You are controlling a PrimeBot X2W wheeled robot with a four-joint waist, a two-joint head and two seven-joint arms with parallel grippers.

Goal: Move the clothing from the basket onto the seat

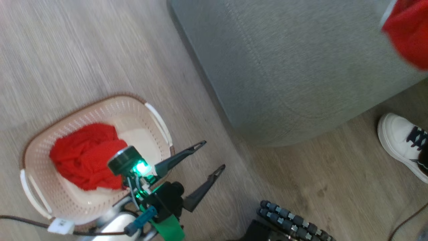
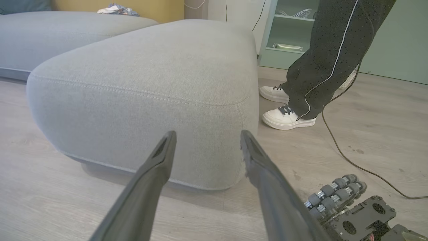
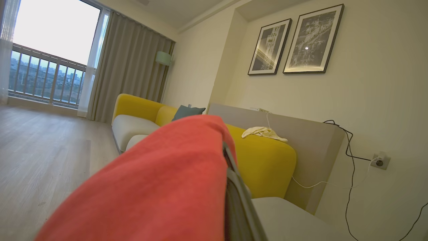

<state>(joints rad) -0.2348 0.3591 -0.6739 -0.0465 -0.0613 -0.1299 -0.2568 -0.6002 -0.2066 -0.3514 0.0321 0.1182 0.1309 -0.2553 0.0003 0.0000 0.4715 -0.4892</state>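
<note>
Holding one red garment [image 1: 408, 33] in the clamped right pincer [image 3: 230, 167] above the far right of the seat [image 1: 301, 67], likely for dropping there, left pincer [image 1: 211, 155] spread wide and empty beside the basket [image 1: 100, 103], ready for the second garment [image 1: 87, 157] inside.

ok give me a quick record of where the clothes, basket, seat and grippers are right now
in basket: one red garment, in the cream basket
in transit: second red garment, right gripper shut on it
left gripper: open, empty, beside the basket
seat: grey cushion, right of the basket
person: white shoe by the seat
</note>
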